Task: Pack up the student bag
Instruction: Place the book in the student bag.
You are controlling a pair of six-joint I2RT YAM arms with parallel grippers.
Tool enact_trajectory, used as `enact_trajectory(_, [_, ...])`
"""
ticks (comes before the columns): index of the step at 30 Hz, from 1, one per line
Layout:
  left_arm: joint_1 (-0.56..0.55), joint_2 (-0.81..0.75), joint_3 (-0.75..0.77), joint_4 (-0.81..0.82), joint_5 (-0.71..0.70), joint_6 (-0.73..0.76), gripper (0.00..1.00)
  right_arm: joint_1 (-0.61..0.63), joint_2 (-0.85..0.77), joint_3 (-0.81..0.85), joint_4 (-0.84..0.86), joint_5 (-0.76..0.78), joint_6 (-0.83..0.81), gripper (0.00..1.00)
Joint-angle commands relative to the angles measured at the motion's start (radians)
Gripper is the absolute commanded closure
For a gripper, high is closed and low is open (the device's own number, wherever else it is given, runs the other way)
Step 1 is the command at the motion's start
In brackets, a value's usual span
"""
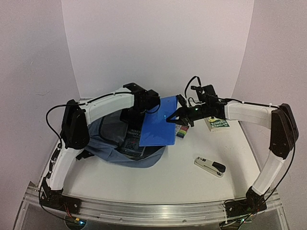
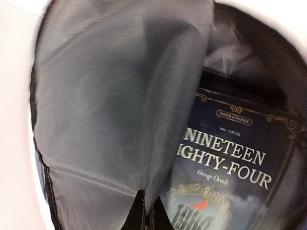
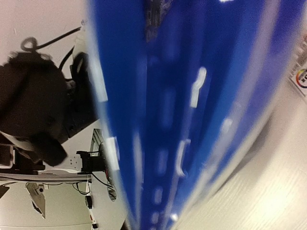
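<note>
The slate-blue student bag (image 1: 103,143) lies open at the left of the table. Inside it sits a dark book titled Nineteen Eighty-Four (image 2: 230,172). My left gripper (image 2: 147,213) is shut on a fold of the bag's grey lining (image 2: 110,105) at the mouth and holds it up. From the right, my right gripper (image 1: 180,115) is shut on the edge of a blue folder (image 1: 158,122), which hangs tilted over the bag's opening. In the right wrist view the blue folder (image 3: 168,115) covers the middle of the frame and hides that gripper's fingers.
A grey and black stapler (image 1: 209,166) lies on the table at the front right. A green and white book (image 1: 218,123) sits under the right arm. A pack of coloured pens (image 1: 182,132) lies beside the folder's lower right corner.
</note>
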Motion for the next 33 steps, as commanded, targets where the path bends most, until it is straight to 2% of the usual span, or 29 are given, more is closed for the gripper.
enact_trajectory(1, [0.014, -0.135, 0.061, -0.292, 0.063, -0.039, 1.0, 0.044, 0.004, -0.021, 0.183, -0.025, 0.14, 1.0])
enact_trajectory(7, [0.054, -0.268, -0.083, -0.193, 0.152, -0.075, 1.0, 0.053, 0.083, -0.041, 0.285, -0.038, 0.244, 1.0])
enact_trajectory(10, [0.084, -0.329, -0.138, -0.112, 0.219, -0.073, 1.0, 0.063, 0.122, -0.057, 0.408, -0.067, 0.35, 1.0])
enact_trajectory(16, [0.092, -0.324, -0.125, -0.082, 0.265, -0.04, 1.0, 0.118, 0.215, -0.009, 0.61, -0.09, 0.495, 1.0])
enact_trajectory(26, [0.093, -0.316, -0.097, -0.027, 0.323, -0.034, 1.0, 0.18, 0.387, 0.146, 0.696, -0.041, 0.628, 1.0])
enact_trajectory(33, [0.092, -0.342, -0.114, 0.026, 0.363, -0.018, 1.0, 0.182, 0.525, 0.323, 0.701, 0.002, 0.639, 1.0])
